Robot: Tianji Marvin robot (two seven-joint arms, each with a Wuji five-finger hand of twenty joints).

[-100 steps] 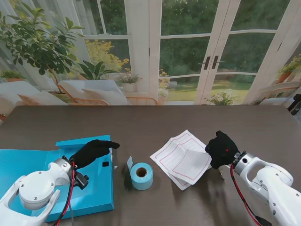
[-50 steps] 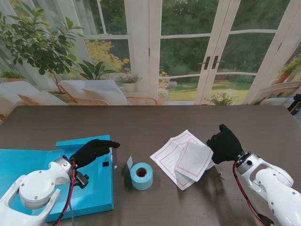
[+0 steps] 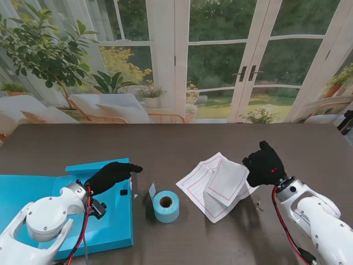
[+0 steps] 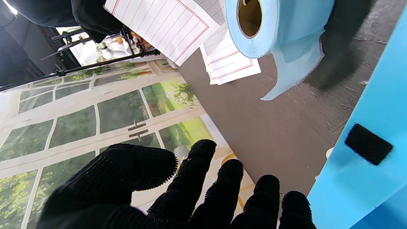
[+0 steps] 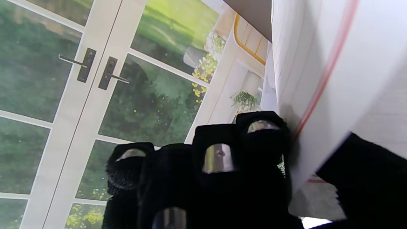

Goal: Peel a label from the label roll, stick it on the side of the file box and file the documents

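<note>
Right robot hand (image 3: 265,165) pinches the top sheet of the documents (image 3: 212,185) by its right edge; the right wrist view shows paper caught between thumb and fingers (image 5: 260,136), and the sheet (image 3: 225,182) stands curled up off the stack. Left robot hand (image 3: 110,175) holds nothing, its fingers loosely spread, hovering over the right part of the open file box (image 3: 33,193), near the black fastener patch (image 3: 123,192).

Taking the label roll (image 3: 165,206) as landmark: it stands on its end on the dark bench (image 3: 176,143), core hole facing up toward the stand, a free tail of blue tape (image 3: 152,191) lifted on the side toward the box. The file box lies just left of the roll, flat and opened. The documents lie just right of the roll and slightly farther from me, fanned at a diagonal.

The coming move likely turns on this: the box lies to the left of the held sheet, beyond the roll, so the sheet must cross over the roll. The left robot hand is much the nearer to box and roll.
</note>
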